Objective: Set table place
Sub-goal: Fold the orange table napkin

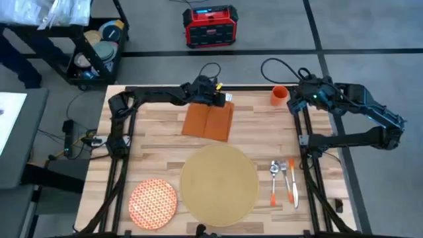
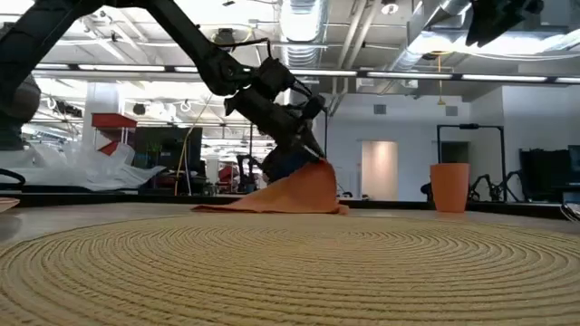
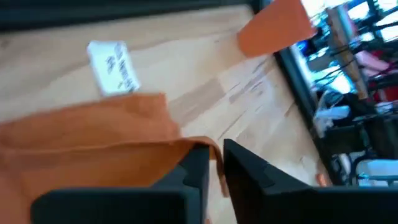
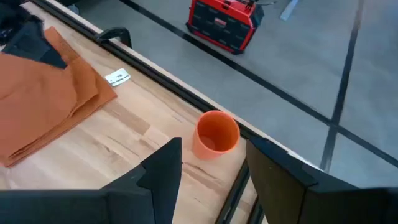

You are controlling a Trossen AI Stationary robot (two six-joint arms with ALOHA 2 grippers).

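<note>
Though pinched at one far corner by the left gripper (image 3: pixel 214 163), the napkin (image 1: pixel 209 121) lies mostly flat on the far middle of the table (image 1: pixel 152 142), just beyond the placemat (image 1: pixel 219 183). Soft and light cloth, so bound to droop, fold and drag rather than slide as a sheet; best held at a corner or hem, as now, and lifted clear before carrying. Fingers nearly together with the raised fold between them, seemingly clamped, though blurred in the wrist view. Tented up at that corner in the low view, the rest trailing on the wood.

Right gripper (image 4: pixel 211 165) high over the far right edge, fingers apart, holding nothing, well above and to the right of the cup (image 4: pixel 216 134). Light, rigid, smooth-walled; easy to tip, so best taken across the body. Plate (image 1: pixel 153 202) at near left, likely fragile. Cutlery (image 1: pixel 284 180) just right of the placemat, thin and slippery.
</note>
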